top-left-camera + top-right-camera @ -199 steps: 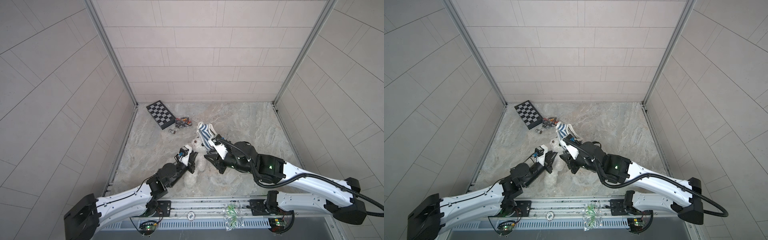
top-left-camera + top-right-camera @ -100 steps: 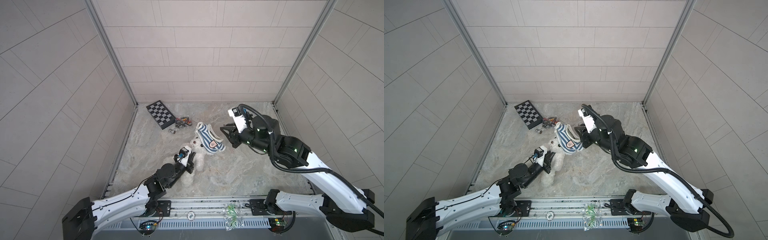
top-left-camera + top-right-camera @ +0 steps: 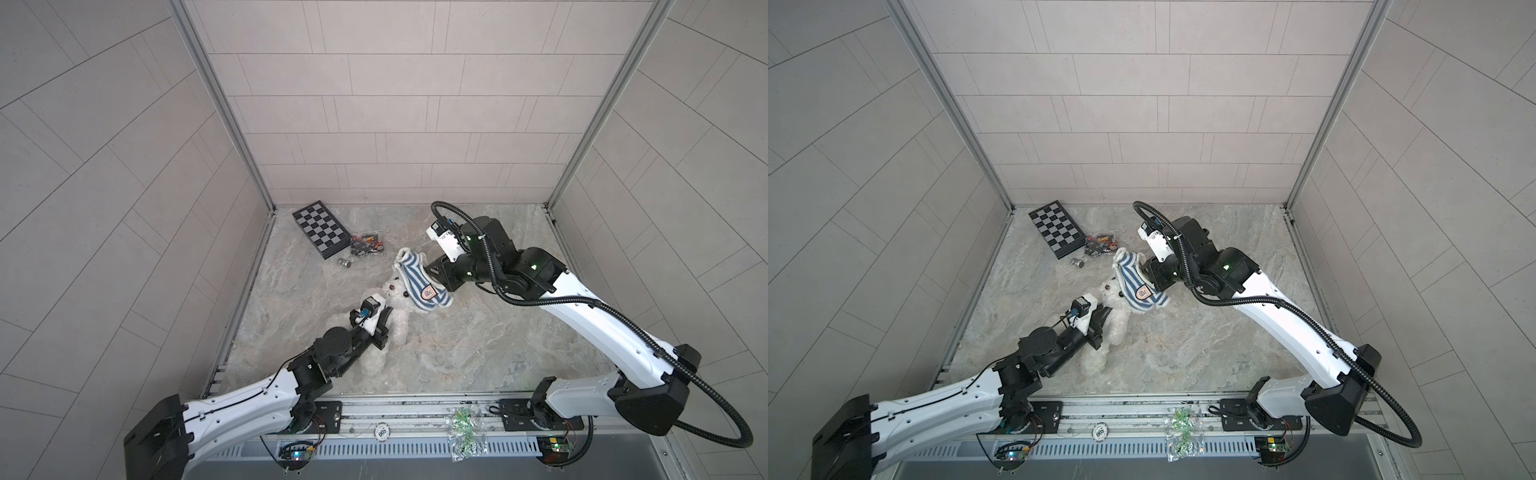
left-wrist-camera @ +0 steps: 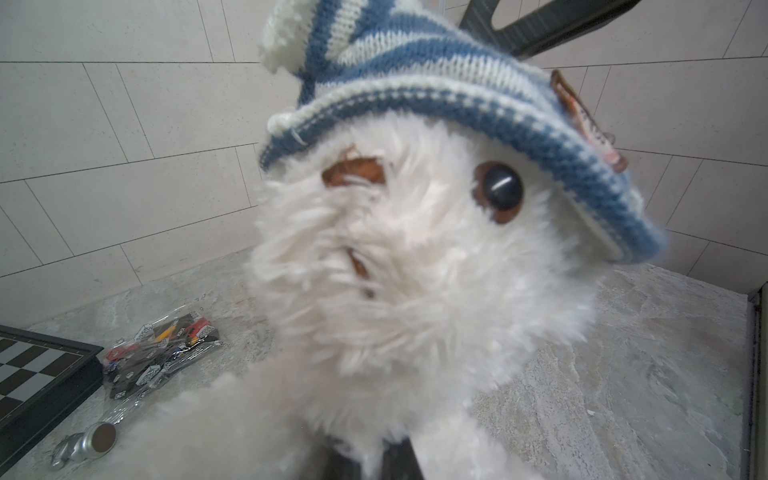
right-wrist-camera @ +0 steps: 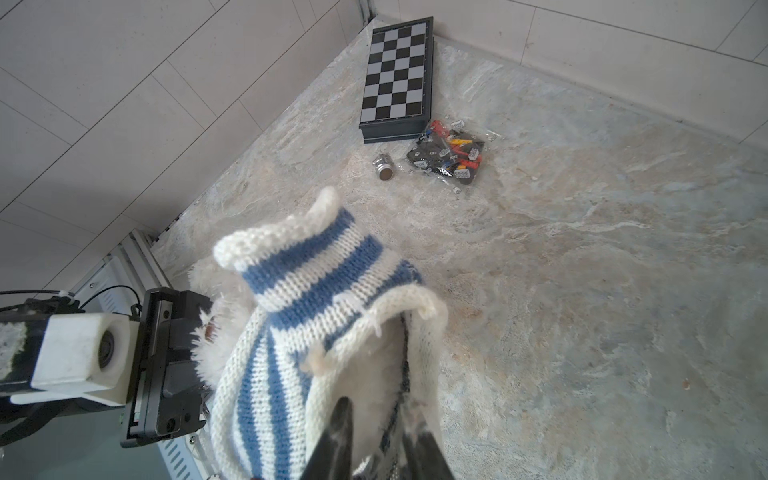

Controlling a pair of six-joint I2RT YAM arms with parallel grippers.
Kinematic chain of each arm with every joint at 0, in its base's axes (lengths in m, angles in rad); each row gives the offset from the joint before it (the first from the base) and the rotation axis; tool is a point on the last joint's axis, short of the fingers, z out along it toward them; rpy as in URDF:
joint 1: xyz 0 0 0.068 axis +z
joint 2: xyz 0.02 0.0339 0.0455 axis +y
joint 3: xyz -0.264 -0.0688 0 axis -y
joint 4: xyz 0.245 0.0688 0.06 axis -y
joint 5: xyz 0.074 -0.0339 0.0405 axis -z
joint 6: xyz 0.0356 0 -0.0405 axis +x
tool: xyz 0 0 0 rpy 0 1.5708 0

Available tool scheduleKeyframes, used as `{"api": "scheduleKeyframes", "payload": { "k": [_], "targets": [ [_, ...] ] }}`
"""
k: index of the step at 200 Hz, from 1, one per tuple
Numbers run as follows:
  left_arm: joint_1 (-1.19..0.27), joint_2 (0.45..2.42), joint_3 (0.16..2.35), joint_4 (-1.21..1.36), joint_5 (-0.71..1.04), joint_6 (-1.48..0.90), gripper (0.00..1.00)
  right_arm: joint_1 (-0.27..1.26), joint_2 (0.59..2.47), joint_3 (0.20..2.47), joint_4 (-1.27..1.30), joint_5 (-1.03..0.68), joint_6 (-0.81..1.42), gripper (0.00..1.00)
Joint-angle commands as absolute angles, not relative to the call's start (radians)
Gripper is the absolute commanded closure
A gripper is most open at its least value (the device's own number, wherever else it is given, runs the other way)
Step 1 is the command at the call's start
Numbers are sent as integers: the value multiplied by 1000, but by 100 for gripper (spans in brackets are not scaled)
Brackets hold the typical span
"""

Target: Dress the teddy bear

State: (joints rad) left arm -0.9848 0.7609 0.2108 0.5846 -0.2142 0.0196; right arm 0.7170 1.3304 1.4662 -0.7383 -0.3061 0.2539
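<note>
The fluffy white teddy bear (image 3: 398,322) (image 3: 1116,324) lies on the stone floor near the middle. My left gripper (image 3: 384,328) (image 3: 1103,325) is shut on the fur of its body; in the left wrist view the dark fingertips (image 4: 399,459) pinch white fur below the bear's face (image 4: 415,270). The blue-and-white striped shirt (image 3: 419,282) (image 3: 1138,286) sits like a cap over the bear's head (image 4: 436,95). My right gripper (image 3: 436,272) (image 5: 378,424) is open at the shirt's opening (image 5: 311,316).
A folded chessboard (image 3: 320,228) lies at the back left, with a bag of small coloured parts (image 3: 365,245) and a small metal cylinder (image 3: 344,262) beside it. A plastic bag of green bits (image 3: 465,432) rests on the front rail. Tiled walls enclose three sides.
The right arm swung from low across the front up to the back right, while the shirt stayed on the bear's head. The left gripper has kept its hold on the bear.
</note>
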Motion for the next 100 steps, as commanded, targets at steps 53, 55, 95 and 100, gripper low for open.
{"api": "scheduleKeyframes", "payload": {
  "k": [53, 55, 95, 100],
  "targets": [
    [-990, 756, 231, 638, -198, 47, 100, 712, 1362, 1454, -734, -515, 268, 62],
    [-990, 757, 229, 642, -197, 48, 100, 711, 1362, 1452, -734, -515, 268, 62],
    [-991, 768, 227, 667, -188, 52, 100, 662, 1358, 1394, -667, -575, 325, 61],
    [-991, 767, 227, 666, -188, 54, 100, 656, 1356, 1387, -661, -575, 328, 61]
  ]
}}
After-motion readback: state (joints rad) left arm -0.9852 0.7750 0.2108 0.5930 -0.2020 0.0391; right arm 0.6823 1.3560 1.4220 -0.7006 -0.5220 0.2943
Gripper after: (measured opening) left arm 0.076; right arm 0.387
